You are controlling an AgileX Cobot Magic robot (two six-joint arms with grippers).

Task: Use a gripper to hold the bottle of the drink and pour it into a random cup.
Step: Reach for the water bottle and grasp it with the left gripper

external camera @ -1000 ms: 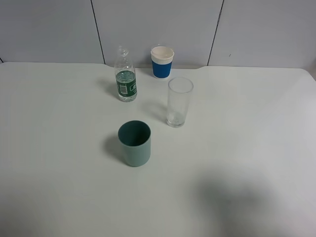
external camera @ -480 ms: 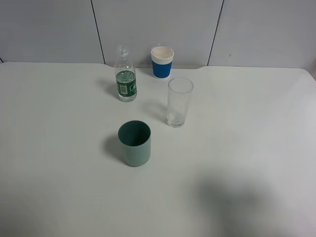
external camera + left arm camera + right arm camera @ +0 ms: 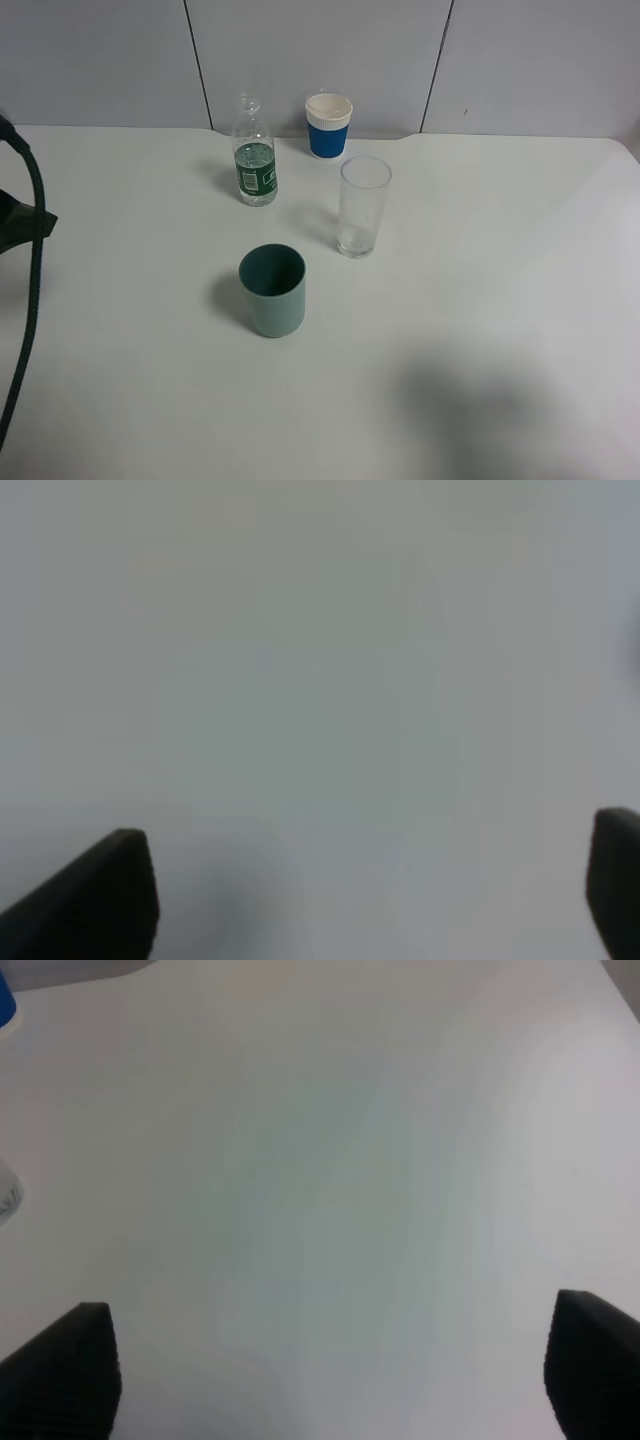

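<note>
Our left pincer (image 3: 368,825) and right pincer (image 3: 332,1302) both gape wide above the white tabletop (image 3: 480,300). We see the bottle (image 3: 254,160) upright near the far edge, beside the blue cup (image 3: 328,125), with the clear glass (image 3: 362,205) standing nearby.

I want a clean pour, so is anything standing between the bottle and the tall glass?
Nothing visible does. Only bare table lies between the bottle and the glass. The blue cup stands behind that gap, near the wall, and the teal cup stands in front of it, both off the line.
</note>
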